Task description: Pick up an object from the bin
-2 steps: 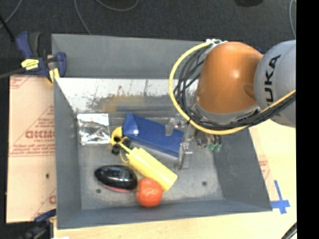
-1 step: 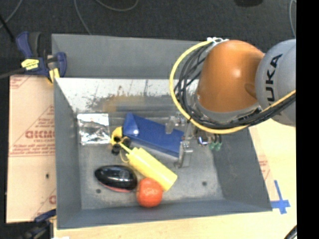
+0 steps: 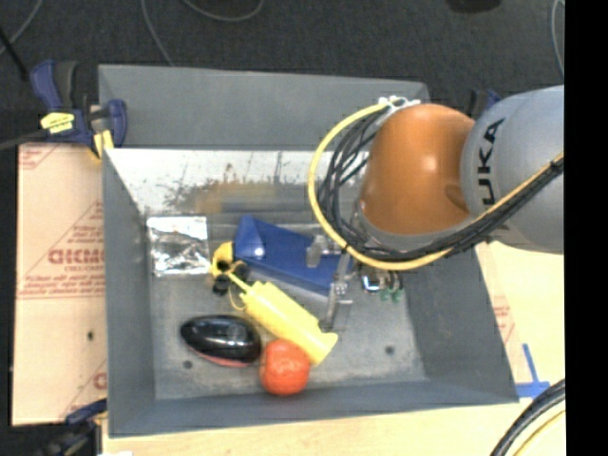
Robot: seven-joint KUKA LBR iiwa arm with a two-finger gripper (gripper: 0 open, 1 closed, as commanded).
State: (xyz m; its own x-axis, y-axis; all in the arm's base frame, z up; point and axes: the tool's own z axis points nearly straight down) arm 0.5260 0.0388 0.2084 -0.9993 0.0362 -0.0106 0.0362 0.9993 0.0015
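One hand (image 3: 336, 300) hangs over the yellow tube (image 3: 278, 313).

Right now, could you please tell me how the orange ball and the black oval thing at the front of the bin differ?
The orange ball is round and plain orange; the black oval object is long, low and glossy black with a red edge. The ball lies to the right of the black object in the view, by the end of the yellow thing. Both rest on the bin floor near its front wall.
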